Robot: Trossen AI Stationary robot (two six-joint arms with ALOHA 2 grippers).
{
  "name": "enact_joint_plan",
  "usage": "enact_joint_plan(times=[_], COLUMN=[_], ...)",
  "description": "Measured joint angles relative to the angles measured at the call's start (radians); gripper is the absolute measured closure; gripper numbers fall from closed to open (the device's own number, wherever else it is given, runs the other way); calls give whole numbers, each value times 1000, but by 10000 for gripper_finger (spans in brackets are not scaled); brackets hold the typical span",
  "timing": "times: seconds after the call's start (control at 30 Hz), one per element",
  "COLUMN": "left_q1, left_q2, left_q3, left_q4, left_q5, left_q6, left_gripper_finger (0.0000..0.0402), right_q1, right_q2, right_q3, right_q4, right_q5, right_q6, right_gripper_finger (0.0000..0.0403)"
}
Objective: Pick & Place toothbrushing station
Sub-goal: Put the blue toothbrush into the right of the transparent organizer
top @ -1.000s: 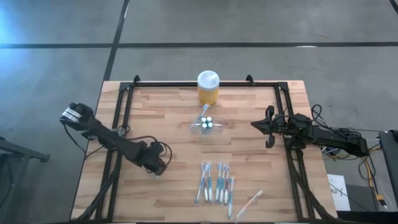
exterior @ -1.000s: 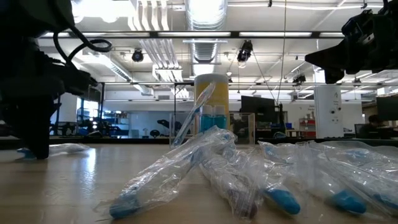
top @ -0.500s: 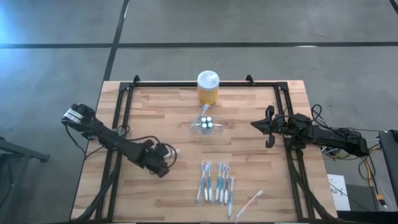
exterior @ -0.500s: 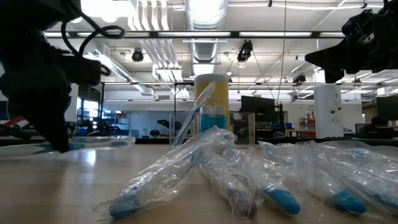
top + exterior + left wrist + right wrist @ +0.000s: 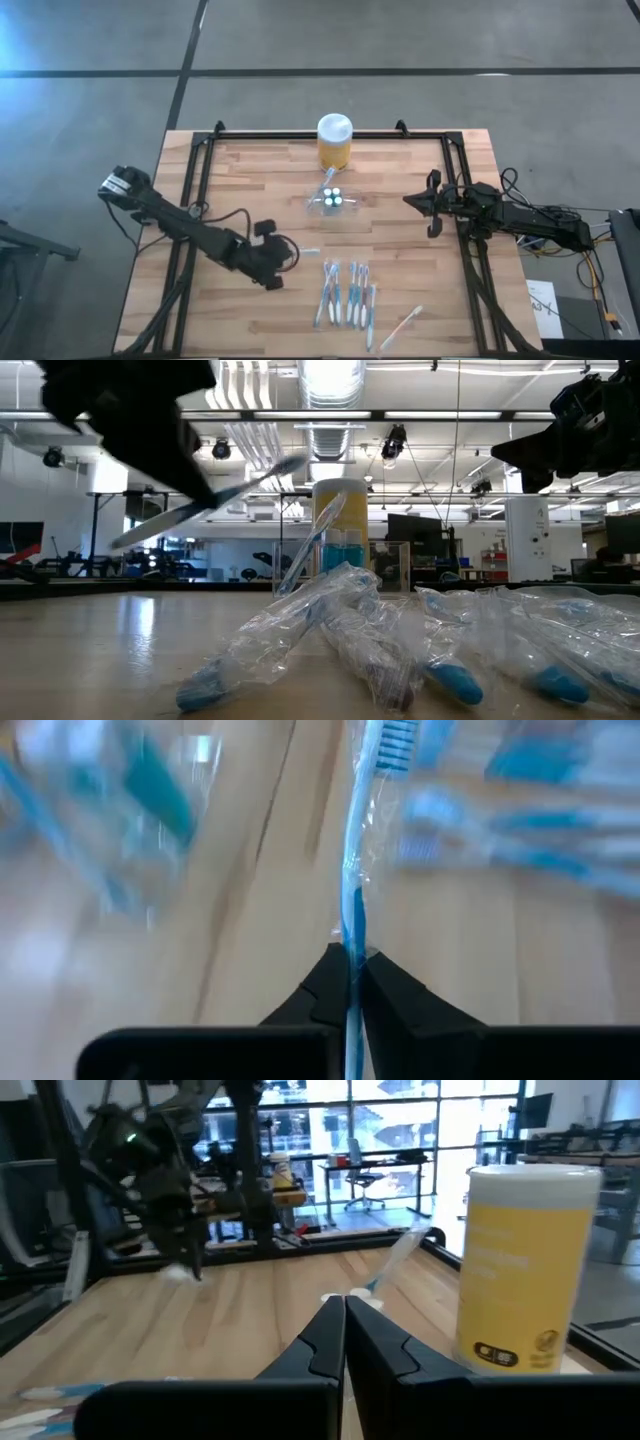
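Tabletop: toothbrushing station (image 5: 333,199) beyond left end effector (image 5: 290,251) (apart)

In the left wrist view the toothbrushing station (image 5: 120,810) and the wrapped toothbrushes (image 5: 540,810) are just blurry smears, and the toothbrush (image 5: 352,920) in the left gripper (image 5: 351,982) is cut off at both picture edges.
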Motion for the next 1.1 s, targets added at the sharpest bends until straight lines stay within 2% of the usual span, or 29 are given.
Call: enact_joint_plan(times=[0.17, 0.27, 0.4, 0.53, 0.63, 0.77, 1.0, 1.1], left_q1=[84, 127, 177, 203, 219, 232, 245, 251], left_q2=[-24, -27, -27, -13, 9, 57, 166, 207], left_q3=[-5, -10, -14, -13, -13, -2, 89, 143], left_q4=[260, 438, 681, 820, 872, 933, 966, 967], left_q5=[49, 140, 292, 346, 348, 351, 339, 318], left_q6=[272, 430, 549, 582, 582, 569, 532, 501], left_gripper_finger=[388, 387, 388, 387, 387, 388, 388, 388], right_q1=[3, 6, 41, 103, 162, 232, 284, 284], right_q2=[3, 6, 17, 66, 140, 274, 540, 636], right_q3=[0, 0, 0, 0, 0, 0, 1, 17], right_q4=[41, 80, 127, 235, 333, 460, 807, 848], right_q5=[-122, -188, -237, -232, -157, -33, -21, -6], right_q6=[0, -3, 5, 8, 8, -23, -92, -148], right_gripper_finger=[394, 394, 394, 391, 375, 337, 258, 230])
